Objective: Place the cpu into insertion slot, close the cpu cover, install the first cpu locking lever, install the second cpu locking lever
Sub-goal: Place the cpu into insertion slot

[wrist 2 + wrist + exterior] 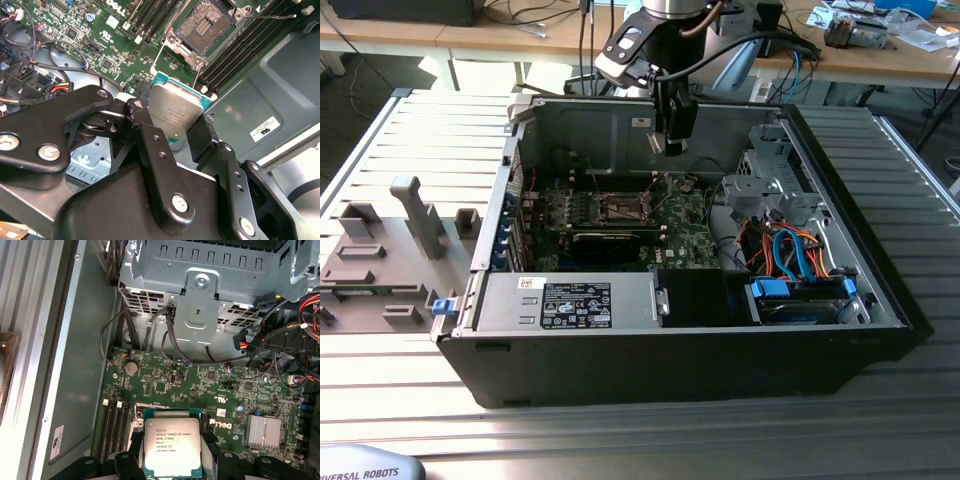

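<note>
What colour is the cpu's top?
Dull silver-grey; the cpu shows best in the first wrist view.

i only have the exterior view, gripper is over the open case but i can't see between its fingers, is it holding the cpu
observer: yes, in both wrist views the gripper is shut on the cpu, held by its edges with the silver top facing the first wrist camera.
operator: is the socket free
observer: in the second wrist view the insertion slot is bare, with its contact field exposed and nothing seated in it.
operator: chip touching it
observer: no, the cpu is apart from the insertion slot and held clear of the motherboard.
</note>
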Controlling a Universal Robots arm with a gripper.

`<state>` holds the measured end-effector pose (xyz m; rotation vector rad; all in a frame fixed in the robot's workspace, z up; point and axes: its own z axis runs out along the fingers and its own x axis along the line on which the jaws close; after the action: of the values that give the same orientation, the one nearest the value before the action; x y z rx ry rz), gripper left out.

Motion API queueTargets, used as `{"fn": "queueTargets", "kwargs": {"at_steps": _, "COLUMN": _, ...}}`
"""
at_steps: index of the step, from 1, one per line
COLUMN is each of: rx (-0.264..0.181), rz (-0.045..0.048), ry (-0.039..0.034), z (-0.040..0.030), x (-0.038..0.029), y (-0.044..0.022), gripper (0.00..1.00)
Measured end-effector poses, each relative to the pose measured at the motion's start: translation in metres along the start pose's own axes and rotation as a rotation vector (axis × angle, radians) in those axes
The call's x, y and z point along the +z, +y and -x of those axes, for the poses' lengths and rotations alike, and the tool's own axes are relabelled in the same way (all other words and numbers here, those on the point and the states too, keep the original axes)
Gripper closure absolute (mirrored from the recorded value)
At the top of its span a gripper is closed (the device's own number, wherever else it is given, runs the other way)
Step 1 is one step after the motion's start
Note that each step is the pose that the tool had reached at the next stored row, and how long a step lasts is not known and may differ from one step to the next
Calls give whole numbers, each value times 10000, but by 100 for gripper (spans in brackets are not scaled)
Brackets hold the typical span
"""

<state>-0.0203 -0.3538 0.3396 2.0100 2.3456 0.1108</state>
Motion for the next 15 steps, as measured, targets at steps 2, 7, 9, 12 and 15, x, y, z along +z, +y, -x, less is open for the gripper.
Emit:
{"fn": "queueTargets", "kwargs": {"at_steps": 2, "rx": 17, "rz": 0, "ry": -2, "z": 0, "x": 1, "y": 0, "gripper": 46}}
{"fn": "queueTargets", "kwargs": {"at_steps": 7, "rx": 84, "rz": 1, "ry": -9, "z": 0, "x": 3, "y": 0, "gripper": 46}}
{"fn": "queueTargets", "kwargs": {"at_steps": 9, "rx": 101, "rz": 1, "ry": -10, "z": 0, "x": 4, "y": 0, "gripper": 46}}
{"fn": "queueTargets", "kwargs": {"at_steps": 12, "rx": 137, "rz": 1, "ry": -15, "z": 0, "x": 6, "y": -1, "gripper": 46}}
{"fn": "queueTargets", "kwargs": {"at_steps": 15, "rx": 173, "rz": 1, "ry": -18, "z": 0, "x": 9, "y": -1, "gripper": 46}}
